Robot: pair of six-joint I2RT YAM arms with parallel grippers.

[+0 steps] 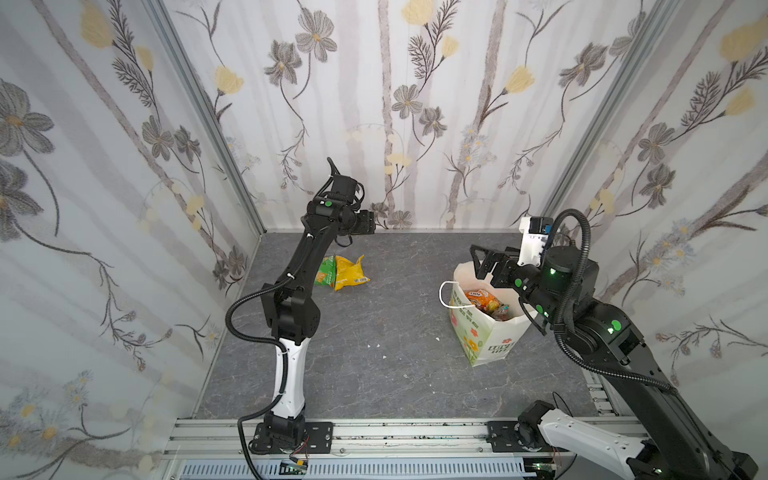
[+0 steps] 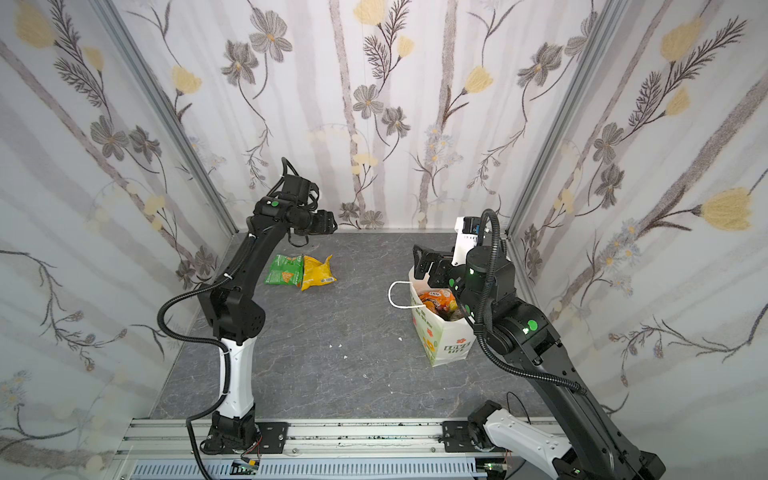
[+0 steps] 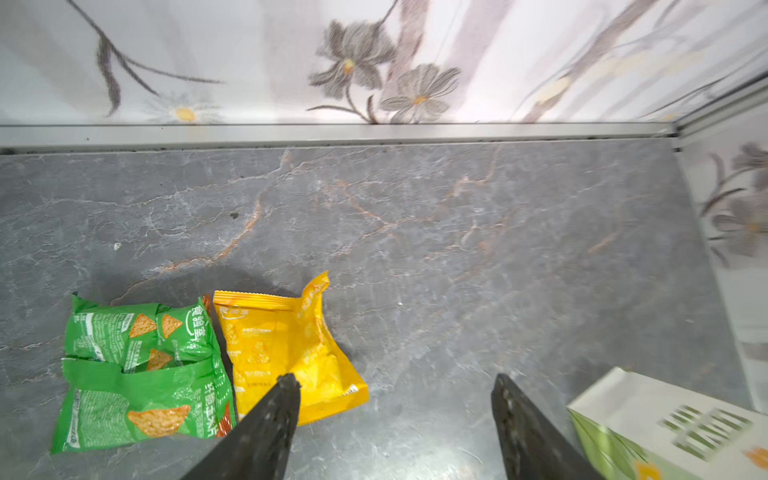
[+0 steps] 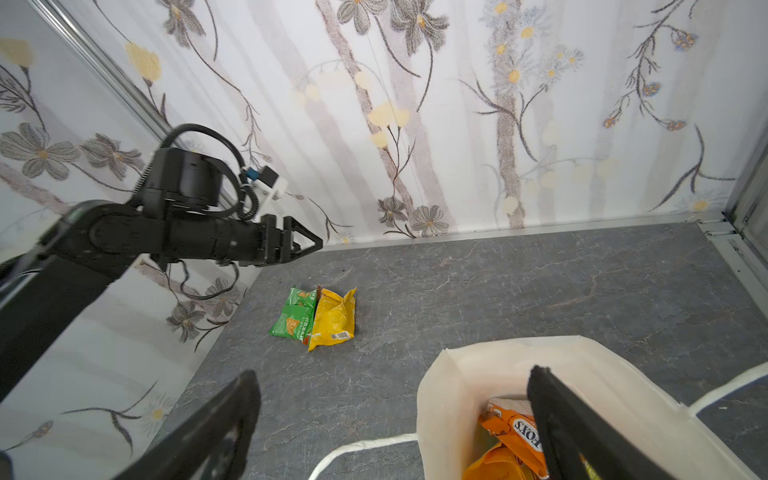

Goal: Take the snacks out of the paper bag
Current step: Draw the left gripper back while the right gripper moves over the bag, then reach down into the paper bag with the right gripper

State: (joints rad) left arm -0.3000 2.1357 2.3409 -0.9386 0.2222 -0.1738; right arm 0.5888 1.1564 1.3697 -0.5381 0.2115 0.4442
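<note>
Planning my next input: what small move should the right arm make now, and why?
Probably shift the open right gripper fully over the paper bag's mouth: one finger looks outside its wall, and the orange packet lies below the other.

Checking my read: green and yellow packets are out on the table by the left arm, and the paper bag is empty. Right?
Not empty. The right wrist view shows orange packets inside the paper bag. The green packets and yellow packet do lie out on the table by the left arm.
</note>
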